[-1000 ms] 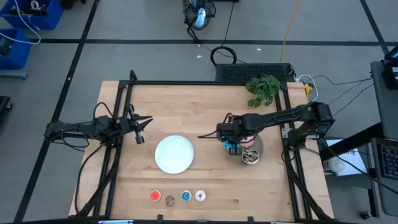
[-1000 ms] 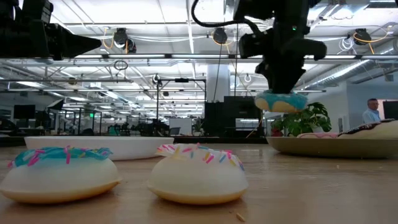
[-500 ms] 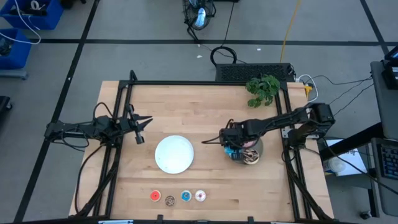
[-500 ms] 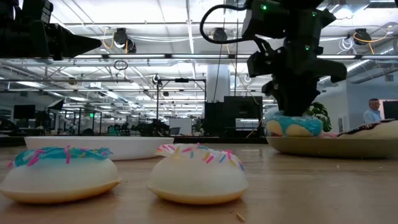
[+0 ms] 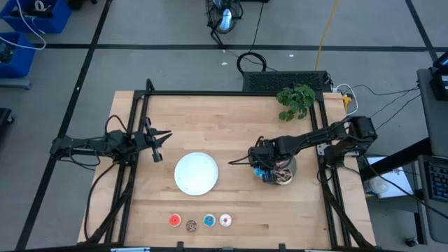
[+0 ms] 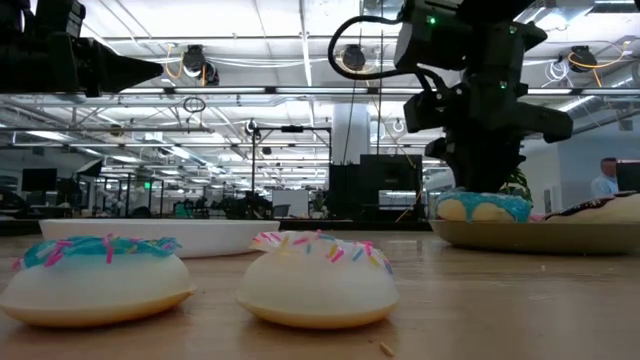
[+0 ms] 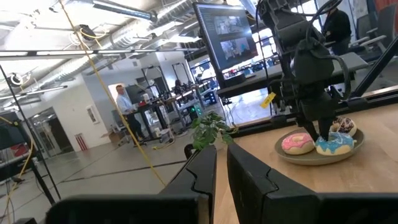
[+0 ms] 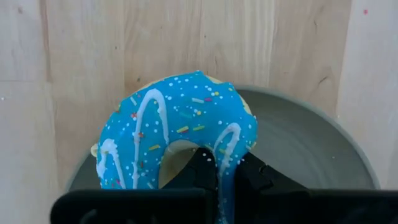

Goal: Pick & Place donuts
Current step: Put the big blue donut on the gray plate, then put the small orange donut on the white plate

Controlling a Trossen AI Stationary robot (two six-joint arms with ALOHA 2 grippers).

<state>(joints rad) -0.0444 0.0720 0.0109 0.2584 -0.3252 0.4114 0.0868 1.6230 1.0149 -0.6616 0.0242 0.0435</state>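
Table (image 5: 231, 133): light wood, both arms over it.
White plate (image 5: 196, 173): mid-table, well apart from the grey plate.
Grey plate (image 8: 311, 143): on the table's right side, holding three donuts.
Right gripper (image 5: 264, 170): low over the grey plate's near-centre edge, fingers pinching the blue sprinkled donut's ring.
Left gripper (image 5: 157, 142): waits at the table's left side, fingers close together.
Blue sprinkled donut (image 8: 177, 134): tilted on the plate rim, one finger through its hole.
Pink donut (image 7: 297, 143): just beside it.
Chocolate sprinkled donut (image 7: 342, 125): right of the blue one, in front of the pink one.
Tiny donuts (image 5: 199, 221): a row near the front edge.
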